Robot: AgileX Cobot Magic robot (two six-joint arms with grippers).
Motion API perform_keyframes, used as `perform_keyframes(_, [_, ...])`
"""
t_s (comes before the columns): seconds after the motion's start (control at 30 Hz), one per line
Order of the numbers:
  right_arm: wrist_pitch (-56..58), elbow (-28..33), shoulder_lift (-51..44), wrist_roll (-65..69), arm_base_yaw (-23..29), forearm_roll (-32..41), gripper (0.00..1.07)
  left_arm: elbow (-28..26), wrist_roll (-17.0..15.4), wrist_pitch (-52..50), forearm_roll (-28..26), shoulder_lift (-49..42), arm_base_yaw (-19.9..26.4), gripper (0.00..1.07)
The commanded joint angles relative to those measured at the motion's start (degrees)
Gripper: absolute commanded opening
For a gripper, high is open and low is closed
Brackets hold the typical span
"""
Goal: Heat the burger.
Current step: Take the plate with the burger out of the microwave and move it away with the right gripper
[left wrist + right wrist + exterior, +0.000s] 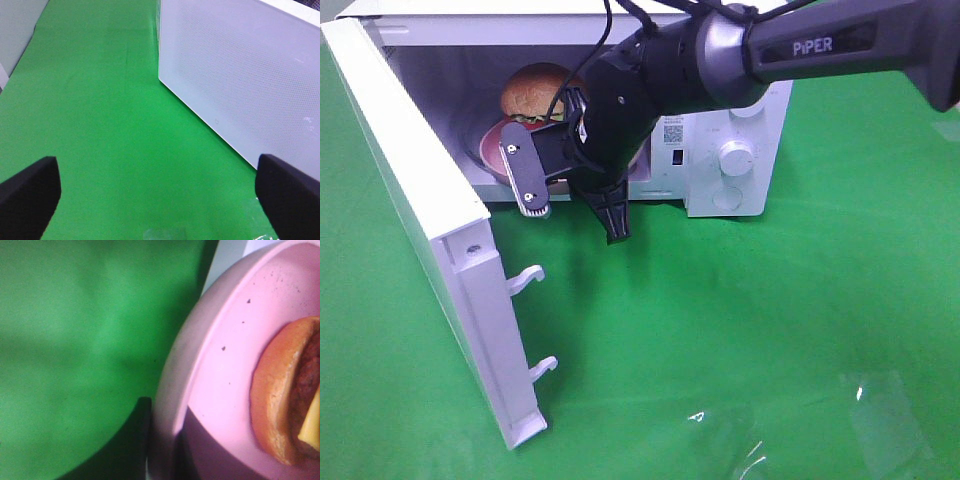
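Open white microwave behind the gripper, door swung wide; speckled pink plate just beside it.

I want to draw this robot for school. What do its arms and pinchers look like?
The right arm is dark grey and black, with "PiPER" written on it in pale letters and thin black cables looped over the wrist. The right gripper is black, with a grey plate with screws. Of the left gripper only two chunky black fingers show.
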Motion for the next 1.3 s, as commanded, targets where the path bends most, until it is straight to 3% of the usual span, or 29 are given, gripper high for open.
perform_keyframes(0.03, [-4.4,2.9,-2.9,-1.3,0.2,-1.6,0.0,0.2,-0.1,-0.6,-0.4,-0.3,0.2,0.98])
perform_keyframes(0.47, [-13.0,17.6,-11.9,-6.3,0.2,-1.0,0.0,0.2,-0.1,-0.6,-0.4,-0.3,0.2,0.98])
perform_keyframes(1.3, [-13.4,35.3,-28.6,-15.1,0.2,6.1,0.0,0.2,-0.1,-0.6,-0.4,-0.3,0.2,0.98])
